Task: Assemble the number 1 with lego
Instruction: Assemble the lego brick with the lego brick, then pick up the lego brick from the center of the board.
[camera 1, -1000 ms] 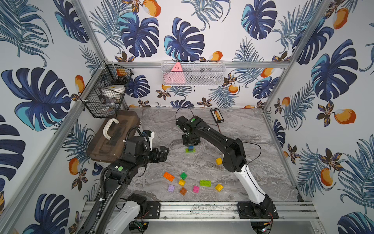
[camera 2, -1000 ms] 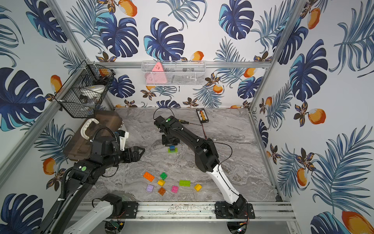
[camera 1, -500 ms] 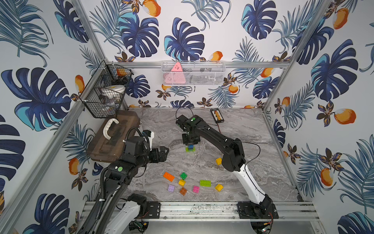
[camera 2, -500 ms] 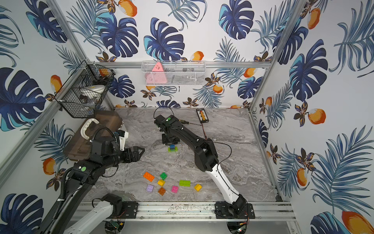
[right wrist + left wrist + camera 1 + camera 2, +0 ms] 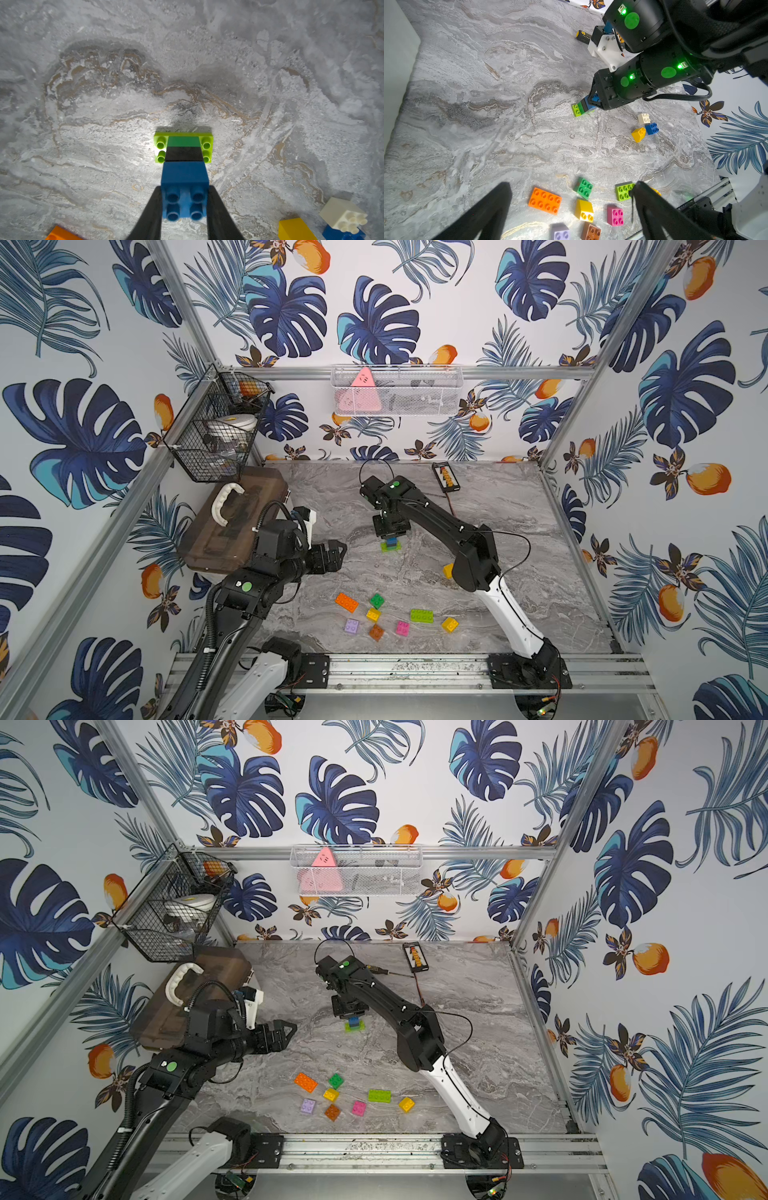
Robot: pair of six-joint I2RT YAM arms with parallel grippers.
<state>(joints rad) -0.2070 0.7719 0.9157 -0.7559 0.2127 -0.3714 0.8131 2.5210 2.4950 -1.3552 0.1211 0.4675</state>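
Lego brick (image 5: 644,118), white: wrist views only

Loose lime brick (image 5: 622,192) half hidden behind a finger (image 5: 654,207) of the left tool (image 5: 571,184), purple brick (image 5: 560,233) and brown brick (image 5: 590,231) cut off by the left wrist view's edge, yellow brick (image 5: 447,570) partly behind the right arm (image 5: 473,556) in a top view, wire basket (image 5: 199,460) contents too small to tell

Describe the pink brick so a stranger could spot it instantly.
On the marble table, loose bricks cluster near the front rail. The pink brick lies between a small orange brick and a long lime brick; it's the only pink one.
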